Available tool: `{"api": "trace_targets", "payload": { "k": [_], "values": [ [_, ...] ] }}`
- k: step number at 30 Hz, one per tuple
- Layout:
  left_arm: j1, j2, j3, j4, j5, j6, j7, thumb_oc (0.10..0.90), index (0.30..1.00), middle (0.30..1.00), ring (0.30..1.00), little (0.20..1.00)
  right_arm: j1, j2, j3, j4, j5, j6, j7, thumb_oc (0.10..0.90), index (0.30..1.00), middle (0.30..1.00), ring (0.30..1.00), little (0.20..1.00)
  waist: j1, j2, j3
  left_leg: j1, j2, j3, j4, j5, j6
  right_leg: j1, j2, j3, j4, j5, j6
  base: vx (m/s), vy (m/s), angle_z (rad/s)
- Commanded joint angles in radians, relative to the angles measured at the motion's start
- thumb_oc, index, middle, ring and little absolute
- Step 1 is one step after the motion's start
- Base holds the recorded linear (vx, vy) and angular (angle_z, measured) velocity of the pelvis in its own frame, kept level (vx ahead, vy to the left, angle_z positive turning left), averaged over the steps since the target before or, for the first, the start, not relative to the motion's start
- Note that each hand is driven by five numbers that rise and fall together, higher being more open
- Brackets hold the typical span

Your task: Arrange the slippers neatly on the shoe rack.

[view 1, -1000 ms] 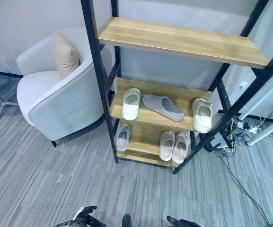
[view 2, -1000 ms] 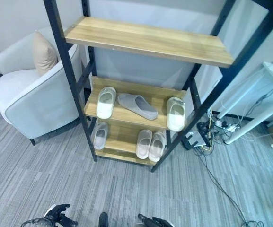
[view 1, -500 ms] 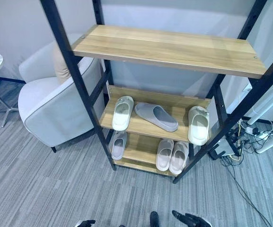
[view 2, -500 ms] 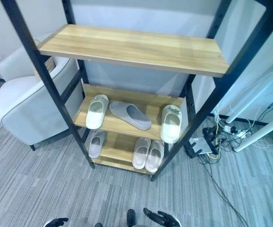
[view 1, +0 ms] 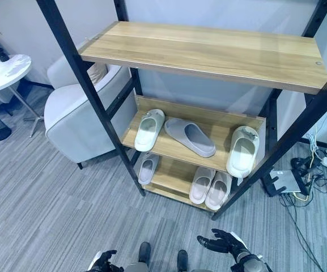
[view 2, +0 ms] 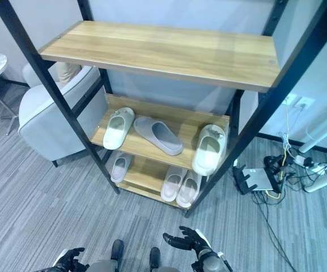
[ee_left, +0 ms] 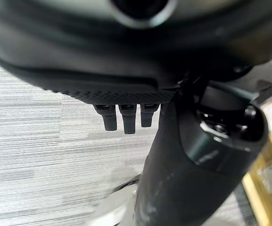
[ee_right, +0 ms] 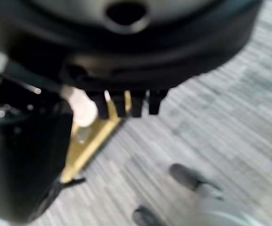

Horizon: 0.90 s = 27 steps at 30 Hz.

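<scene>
— While the right hand [view 1: 226,243] hangs low before the shoe rack [view 1: 89,96], fingers spread and empty, what of the left hand [view 1: 102,262]?

— Loosely open too, holding nothing. Since a moment ago the view has shifted and both hands show more.

— And the slippers? Any writing?

— None legible. On the middle shelf a pale slipper [view 1: 149,128] and a white slipper [view 1: 242,151] point front-to-back; the grey slipper [view 1: 190,136] lies slantwise. Three more sit on the bottom shelf.

No readable text, label, number or sign anywhere — not on the shoe rack [view 1: 208,51], nor on the slippers [view 1: 190,137] at mid-frame — nothing legible
</scene>
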Motion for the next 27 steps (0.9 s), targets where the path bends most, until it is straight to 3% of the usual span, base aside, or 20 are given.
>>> {"api": "trace_targets", "payload": {
  "k": [1, 7, 20, 24, 26, 27],
  "values": [
    [-0.017, -0.001, -0.010, 0.005, 0.036, -0.039, 0.012, 0.800, 0.900, 0.900, 0.900, 0.900, 0.020, -0.024, -0.013, -0.115, -0.017, -0.074, -0.013, 0.800, 0.900, 0.900, 0.900, 0.900, 0.003, -0.016, -0.050, 0.011, -0.025, 0.020, 0.043, 0.003, 0.050, 0.021, -0.087, 0.073, 0.139, -0.166, 0.151, 0.08, 0.130, -0.48],
    [-0.020, 0.021, 0.002, 0.003, 0.057, -0.042, -0.009, 0.800, 0.900, 0.900, 0.900, 0.900, 0.060, -0.043, 0.017, -0.324, 0.102, -0.092, 0.104, 0.800, 0.900, 0.900, 0.900, 0.900, 0.004, -0.043, -0.059, 0.040, -0.045, 0.071, 0.057, -0.036, 0.075, 0.025, -0.121, 0.122, 0.120, -0.139, 0.181, 0.08, 0.123, -0.29],
    [-0.054, 0.001, -0.029, -0.030, 0.068, -0.053, -0.012, 0.800, 0.900, 0.900, 0.900, 0.900, -0.040, -0.092, 0.183, -0.709, 0.090, -0.110, 0.207, 0.800, 0.900, 0.900, 0.900, 0.900, 0.030, -0.066, -0.080, 0.059, -0.047, 0.086, 0.043, -0.054, 0.089, 0.023, -0.134, 0.133, 0.091, -0.119, 0.195, 0.04, 0.047, -0.05],
    [-0.044, -0.011, -0.045, -0.017, 0.112, -0.055, -0.019, 0.800, 0.900, 0.900, 0.900, 0.900, -0.122, -0.174, 0.200, -0.907, -0.017, -0.146, 0.206, 0.800, 0.900, 0.900, 0.900, 0.900, 0.038, -0.072, -0.082, 0.073, -0.043, 0.082, 0.026, -0.052, 0.088, 0.033, -0.131, 0.131, 0.075, -0.118, 0.194, 0.05, -0.010, 0.02],
    [-0.023, -0.017, -0.052, 0.000, 0.160, -0.058, -0.020, 0.800, 0.900, 0.900, 0.900, 0.900, -0.172, -0.267, 0.152, -1.042, -0.210, -0.209, 0.117, 0.800, 0.900, 0.900, 0.900, 0.900, 0.040, -0.074, -0.084, 0.082, -0.039, 0.081, 0.019, -0.052, 0.086, 0.040, -0.131, 0.126, 0.065, -0.117, 0.195, 0.07, -0.013, 0.03],
    [-0.023, -0.018, -0.052, 0.000, 0.160, -0.058, -0.020, 0.800, 0.900, 0.900, 0.900, 0.900, -0.170, -0.268, 0.151, -1.044, -0.211, -0.209, 0.116, 0.800, 0.900, 0.900, 0.900, 0.900, 0.041, -0.073, -0.083, 0.083, -0.039, 0.081, 0.019, -0.052, 0.086, 0.041, -0.131, 0.126, 0.064, -0.117, 0.195, 0.06, -0.006, 0.02]
  ]
}}
